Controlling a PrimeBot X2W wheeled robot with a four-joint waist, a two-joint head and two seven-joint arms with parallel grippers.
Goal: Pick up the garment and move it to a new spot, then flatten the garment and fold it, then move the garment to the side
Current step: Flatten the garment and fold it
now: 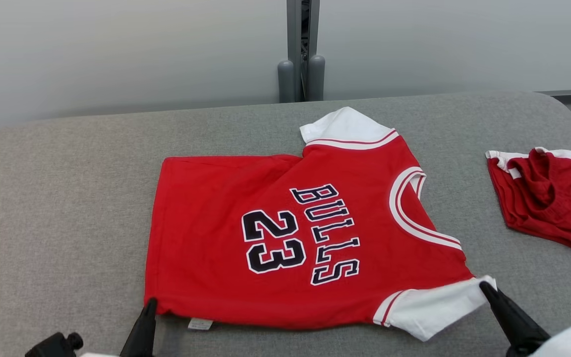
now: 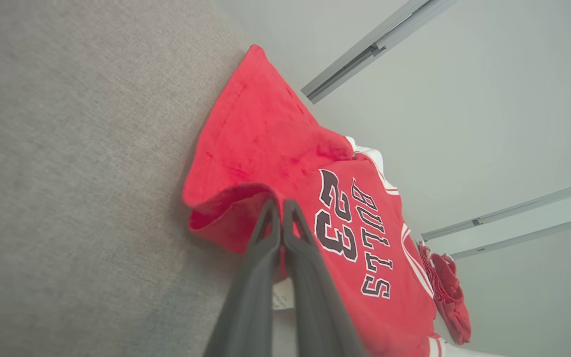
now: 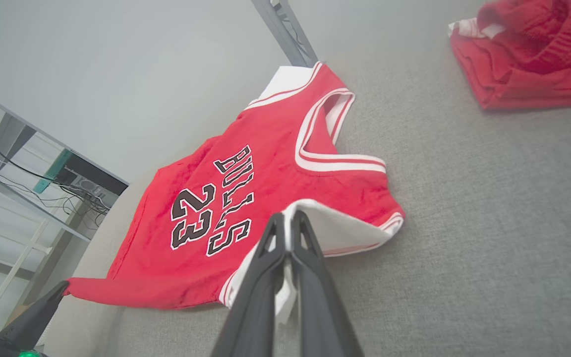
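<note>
Red jersey (image 1: 305, 238), BULLS 23 print up, lies spread near the middle of the grey padded table (image 1: 67, 208). Collar is toward my right, hem toward my left. It's mostly flat, with one ridge of slack on the far side by the far white sleeve. A white label (image 1: 200, 324) pokes out under the near hem.

I have the near edge at both ends. The left gripper (image 1: 149, 304) is clenched on the near hem corner, where the cloth is lifted into a small curl. The right gripper (image 1: 485, 285) is clenched on the near white sleeve, with the edge pinched between its fingers. My read is that flattening is about done and the fold away from me comes next.

Risks:
- Both pinches look thin, edge only. A quick lift or pulling my arms apart could slip a corner out.
- I can't tell if the left grip has both layers. With only the top one, the hem would open like a bag mid-fold.
- The sleeve is loose cloth, so the right side may lag and skew the fold.
- Folding over the far ridge would trap that wrinkle.
- A second red garment (image 1: 548, 198) sits well apart on the right. A wide right-arm swing could snag it.
</note>
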